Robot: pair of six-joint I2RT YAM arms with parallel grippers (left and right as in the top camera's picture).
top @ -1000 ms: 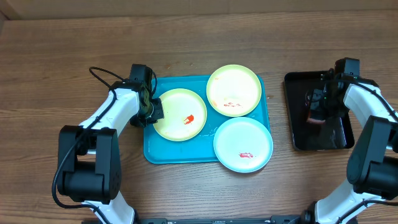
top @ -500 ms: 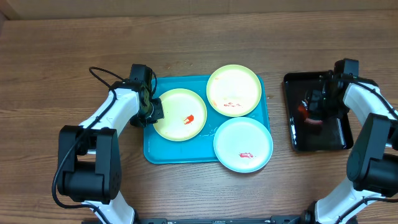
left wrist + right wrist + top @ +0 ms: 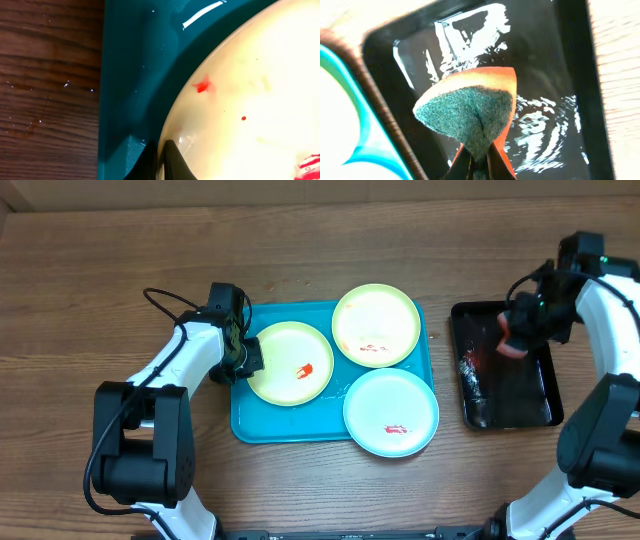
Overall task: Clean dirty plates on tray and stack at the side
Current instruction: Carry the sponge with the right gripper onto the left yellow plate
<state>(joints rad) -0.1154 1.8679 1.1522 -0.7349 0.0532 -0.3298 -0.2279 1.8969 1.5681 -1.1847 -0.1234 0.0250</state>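
**Sponge up over the black tray, left hand on a plate rim**

My right gripper [image 3: 522, 330] is clamped on a sponge [image 3: 470, 107], orange with a green scrub face, pinched from above so the scrub side faces my wrist camera. I hold it above the far part of the black tray [image 3: 525, 395], which lies near the right edge of the counter [image 3: 120, 260]. The tray's floor is glossy with wet glare. A dark reddish streak lies along its left side; I cannot tell what it is.

My left gripper [image 3: 161, 159] is closed at the left rim of the left yellow-green plate [image 3: 280, 352], fingertips drawn together right where the plate's edge meets the floor of the turquoise tray [image 3: 250, 428]. That plate carries a red smear right of its centre and small red specks near my fingers.

The turquoise tray sits around the middle of the counter, a little left of centre. All three plates lie flat in it. The far yellow-green plate [image 3: 376, 315] fills the tray's far right corner, with faint red marks on its near side. The light-blue plate [image 3: 391, 400] takes the near right corner, overhanging the rim there, with one red smear toward its near edge. The three plates are close together.
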